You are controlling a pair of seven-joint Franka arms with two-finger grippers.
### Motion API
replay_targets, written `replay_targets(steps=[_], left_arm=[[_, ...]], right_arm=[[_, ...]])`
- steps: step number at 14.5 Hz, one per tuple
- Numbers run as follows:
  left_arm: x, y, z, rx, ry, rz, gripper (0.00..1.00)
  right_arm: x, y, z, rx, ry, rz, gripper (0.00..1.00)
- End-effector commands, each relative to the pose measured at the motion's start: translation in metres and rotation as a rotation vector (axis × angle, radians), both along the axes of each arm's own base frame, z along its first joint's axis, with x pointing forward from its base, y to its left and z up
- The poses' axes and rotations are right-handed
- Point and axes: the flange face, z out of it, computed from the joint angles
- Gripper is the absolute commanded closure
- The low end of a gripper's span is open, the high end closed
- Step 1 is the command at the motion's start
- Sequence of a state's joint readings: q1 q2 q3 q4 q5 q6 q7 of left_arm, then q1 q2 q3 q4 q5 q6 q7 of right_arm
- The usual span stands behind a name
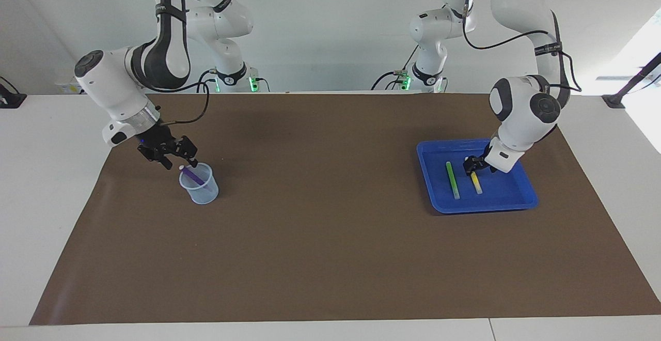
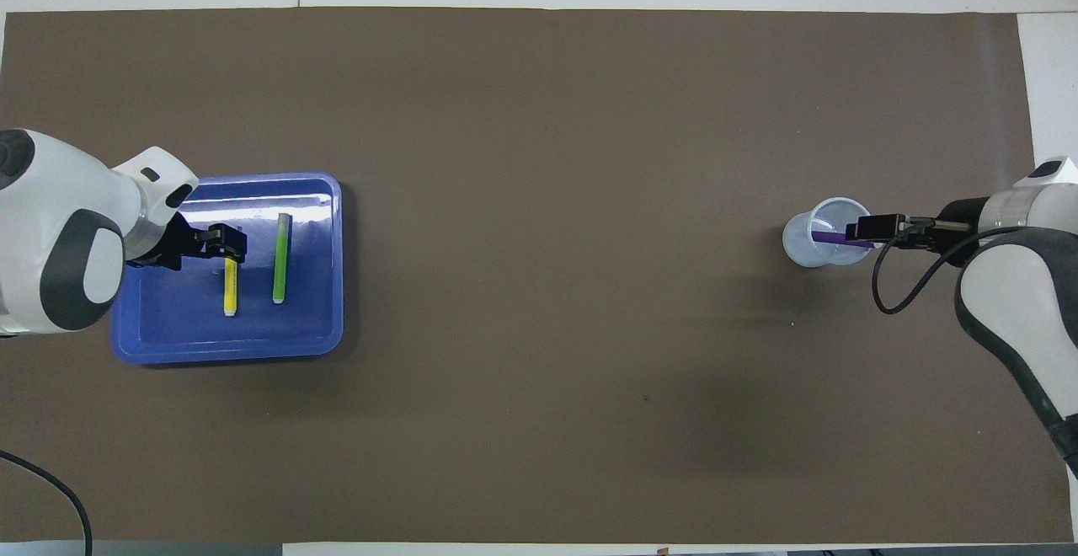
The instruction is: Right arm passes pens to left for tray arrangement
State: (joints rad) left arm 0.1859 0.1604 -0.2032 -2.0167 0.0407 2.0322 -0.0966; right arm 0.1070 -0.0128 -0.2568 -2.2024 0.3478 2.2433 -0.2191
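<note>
— Brown mat [image 1: 320,227] covers nearly the whole tabletop, and on it the tray [image 1: 521,204] sits toward the left arm's end, partway between the robots' edge and the edge away from them. What lies in it?

— Two of the pens: the green pen [image 1: 453,180] and the yellow pen [image 1: 476,182], side by side but apart, both flat on the tray floor. The left gripper [image 1: 471,164] is down at the yellow pen's robot-side end; whether its fingers are clamped on the pen or spread cannot be told.

— And the third?

— The purple pen [image 1: 195,176] leans in the cup [image 1: 199,184], toward the right arm's end of the table. The right gripper [image 1: 178,157] is at the cup's rim by the pen's upper end, and its fingers are spread.

— So which step is in hand?

— Judging by that, fetching the last pen. The right gripper should probably pinch it near the top and draw it out along its lean, since a sideways pull could tip so light a cup. It would do well to leave plenty of shaft free for the left gripper to grasp at the handover.

— Anything in the way?

— The mat between cup and tray is bare. The right arm's cable [image 1: 199,108] hangs in a loop near the wrist, above the cup, and the tray floor beside the yellow pen is open.
</note>
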Motion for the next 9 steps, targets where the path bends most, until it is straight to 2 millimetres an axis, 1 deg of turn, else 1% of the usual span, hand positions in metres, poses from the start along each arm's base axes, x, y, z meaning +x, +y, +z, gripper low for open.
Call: replay_targets(steps=[1, 2, 3, 5, 7, 8, 9], left_arm=[[0.016, -0.009, 0.077, -0.058, 0.034, 0.081, 0.0], [0.018, -0.012, 0.101, -0.089, 0.038, 0.122, 0.0], [0.016, -0.017, 0.123, -0.123, 0.041, 0.169, 0.0], [0.001, -0.031, 0.165, -0.202, 0.018, 0.311, 0.0], [-0.012, -0.045, 0.196, -0.302, 0.02, 0.451, 0.0], [-0.017, -0.052, 0.211, -0.353, 0.031, 0.545, 0.0], [-0.023, -0.059, 0.223, -0.391, 0.045, 0.638, 0.0]], right_arm=[[-0.005, -0.001, -0.008, 0.021, -0.019, -0.005, 0.17], [-0.005, -0.001, -0.008, 0.02, -0.021, -0.008, 0.22], [-0.005, 0.0, -0.009, 0.02, -0.02, -0.006, 0.29], [-0.006, 0.0, -0.01, 0.02, -0.018, -0.007, 0.57], [-0.006, -0.001, -0.009, 0.02, -0.02, -0.005, 0.91], [-0.006, 0.0, -0.01, 0.02, -0.018, -0.006, 1.0], [-0.004, -0.001, -0.007, 0.019, -0.024, -0.005, 1.0]])
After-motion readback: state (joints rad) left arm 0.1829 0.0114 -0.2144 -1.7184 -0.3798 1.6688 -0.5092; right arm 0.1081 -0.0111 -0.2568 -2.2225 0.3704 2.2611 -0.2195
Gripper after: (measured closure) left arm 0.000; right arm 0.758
